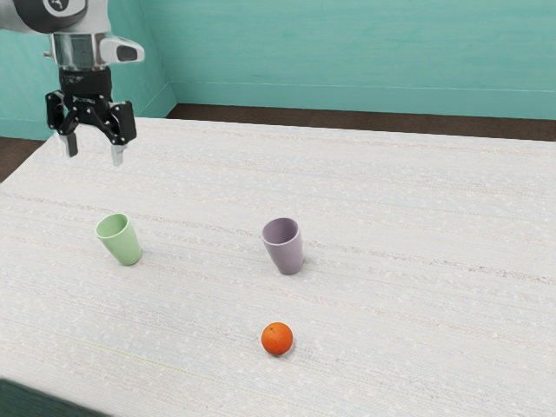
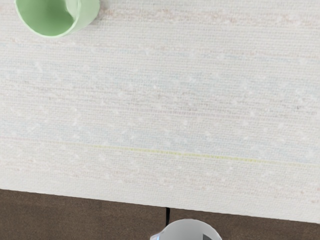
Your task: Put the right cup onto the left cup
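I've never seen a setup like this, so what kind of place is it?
Probably a simulated test room for a robot: a plain teal wall, a pale table with just two cups and an orange, and an arm ending in a claw.

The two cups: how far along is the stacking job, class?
Nothing looks done: the green cup and purple cup stand apart on the table. Nothing is in hand: the claw hangs open, away from both. Left: grasping one cup, lifting it and placing it onto the other.

Smooth green cup (image 1: 128, 248), smooth mauve cup (image 1: 287, 255), matt, woven cloth-like tabletop (image 1: 408, 234)
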`<state>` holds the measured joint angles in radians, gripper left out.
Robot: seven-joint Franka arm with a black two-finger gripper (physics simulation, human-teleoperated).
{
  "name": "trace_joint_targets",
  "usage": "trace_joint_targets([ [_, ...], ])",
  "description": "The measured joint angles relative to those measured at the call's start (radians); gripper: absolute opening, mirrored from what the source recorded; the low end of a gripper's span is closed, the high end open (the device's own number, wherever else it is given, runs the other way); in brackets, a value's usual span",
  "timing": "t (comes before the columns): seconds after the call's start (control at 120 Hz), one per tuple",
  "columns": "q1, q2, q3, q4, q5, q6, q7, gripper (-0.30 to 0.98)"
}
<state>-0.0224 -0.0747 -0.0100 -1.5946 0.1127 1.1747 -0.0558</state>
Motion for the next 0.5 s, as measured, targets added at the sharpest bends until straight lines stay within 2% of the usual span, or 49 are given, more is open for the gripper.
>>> trace_joint_targets([
  [0.158,-0.031,0.154,0.002,0.067,-0.006,0.256,0.033,0.67],
  [0.292,-0.022,0.281,0.008,0.162,-0.026,0.386,0.015,0.67],
  [0.4,-0.102,0.352,0.007,0.178,-0.046,0.461,-0.082,0.67],
  [0.5,-0.188,0.354,0.007,0.096,-0.067,0.545,-0.179,0.67],
])
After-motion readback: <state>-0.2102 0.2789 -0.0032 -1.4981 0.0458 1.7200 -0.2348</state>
